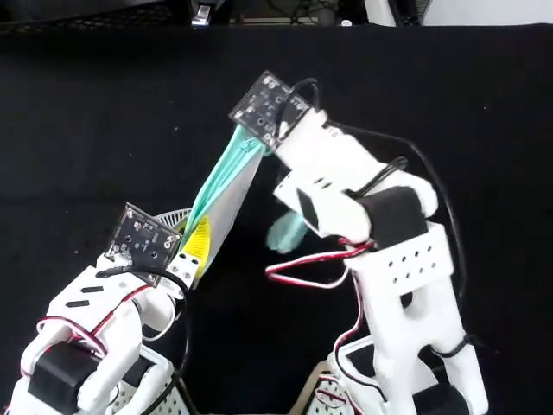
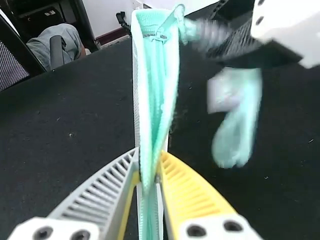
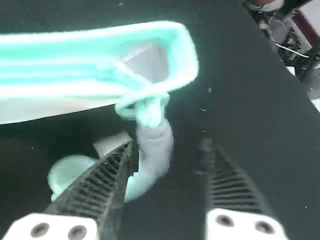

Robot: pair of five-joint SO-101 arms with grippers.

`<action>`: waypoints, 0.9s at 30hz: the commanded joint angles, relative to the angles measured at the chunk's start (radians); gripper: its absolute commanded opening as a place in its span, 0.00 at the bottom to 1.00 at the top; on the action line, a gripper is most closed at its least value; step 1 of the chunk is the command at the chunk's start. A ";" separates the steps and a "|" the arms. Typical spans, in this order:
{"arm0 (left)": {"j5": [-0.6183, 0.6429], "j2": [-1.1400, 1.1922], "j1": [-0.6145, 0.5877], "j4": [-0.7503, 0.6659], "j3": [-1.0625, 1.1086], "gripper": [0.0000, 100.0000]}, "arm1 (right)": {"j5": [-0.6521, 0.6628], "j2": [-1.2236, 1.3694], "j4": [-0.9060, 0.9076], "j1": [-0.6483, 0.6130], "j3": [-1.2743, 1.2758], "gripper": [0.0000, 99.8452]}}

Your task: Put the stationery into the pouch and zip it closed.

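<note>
While the pouch is being kept off the table, its place: the pouch (image 1: 223, 194) is being held in the air, slanting between the two grippers above the black table (image 1: 86, 112).
Left gripper: the left gripper (image 2: 150, 160) is being pressed onto the pouch's near end, with its grey and yellow jaws closed tight on the fabric.
Reason for that hold: the end is being anchored, it is judged, so that the zip can be drawn against it without the fabric bunching.
Right gripper: the right gripper (image 3: 168, 146) is being held at the pouch's far end with its jaws spread wide and nothing being gripped.
Zip pull: the zip pull (image 3: 142, 107) is being presented at that far end, and a pale mint strap (image 3: 152, 150) hanging from it is being framed between the open jaws, close beside one of them.
Stationery: whether it is lying inside the pouch cannot be told.
Right wrist view: a small gap in the pouch's mouth is being shown beside the pull, a spot that is being covered by the wrist in the high view.
Left wrist view: the zip line is being shown end on, running away from the clamped jaws.
High view: the slant of the pouch between both arms is being shown.
</note>
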 commanded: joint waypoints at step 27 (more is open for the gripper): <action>-0.003 0.002 -0.004 0.008 -0.018 0.04 | -0.190 -0.024 -0.296 -0.117 0.154 0.07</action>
